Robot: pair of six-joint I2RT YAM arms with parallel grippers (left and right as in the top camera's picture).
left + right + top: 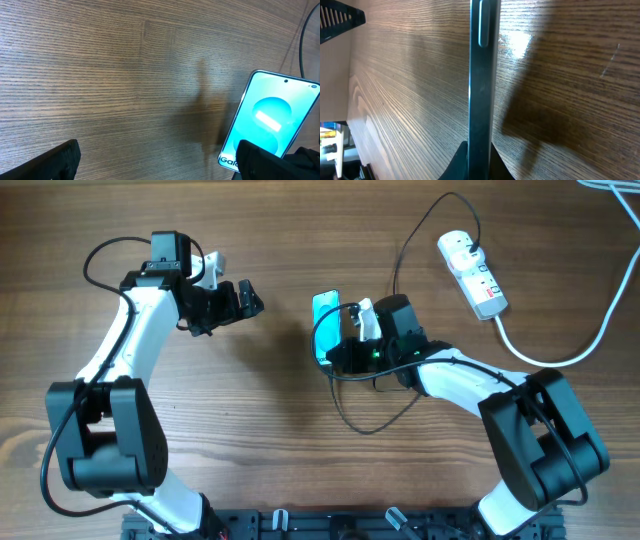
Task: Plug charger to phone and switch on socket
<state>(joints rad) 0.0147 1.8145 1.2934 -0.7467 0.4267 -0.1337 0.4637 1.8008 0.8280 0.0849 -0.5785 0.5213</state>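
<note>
The bench (280,410) carries everything, and the main hazards come from how things lie on it.

The right claw (342,348) is clenched on the phone (325,320), apparently by one end. It holds the phone tilted up with its glowing screen facing the left arm. In the right wrist view the phone shows only as a thin upright edge (481,90). Held by a slim, smooth edge like that, it could probably twist or slide out if the connector is pushed in off-axis.

The left claw (252,298) is released and empty, well apart from the phone and aimed toward it.

The socket (473,275) lies far off at the upper right of the bench. A hard pull on the lead could drag it or unseat the plug.

The charger (408,240) runs from the socket toward the right arm and loops under and around it. That slack could snag the arm, or tug the phone as either arm moves.

I cannot find the connector tip in any view. A blind reach for it may catch the cable mid-length or knock the phone.
</note>
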